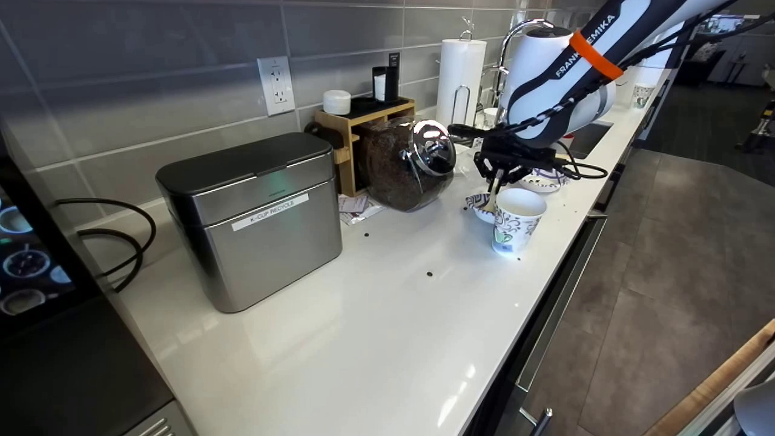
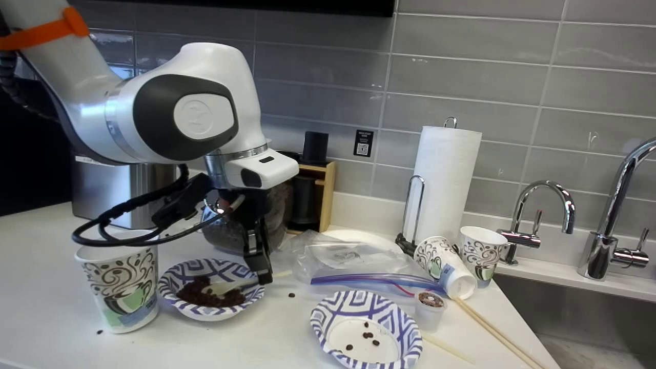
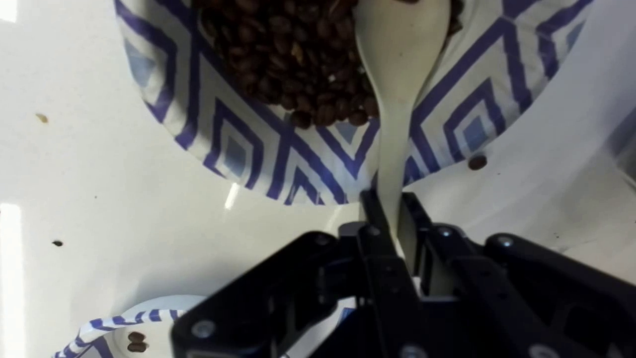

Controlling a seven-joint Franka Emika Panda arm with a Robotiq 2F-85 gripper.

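While my fingers pinch the handle of a pale spoon, low in the wrist view and right of its centre, the spoon's wide end reaches the top edge there, among coffee beans in a patterned bowl. A second bowl, with a few beans in it, shows at the lower left. In an exterior view a paper cup stands near the first bowl, at the left; farther back, a paper towel roll stands right of centre.
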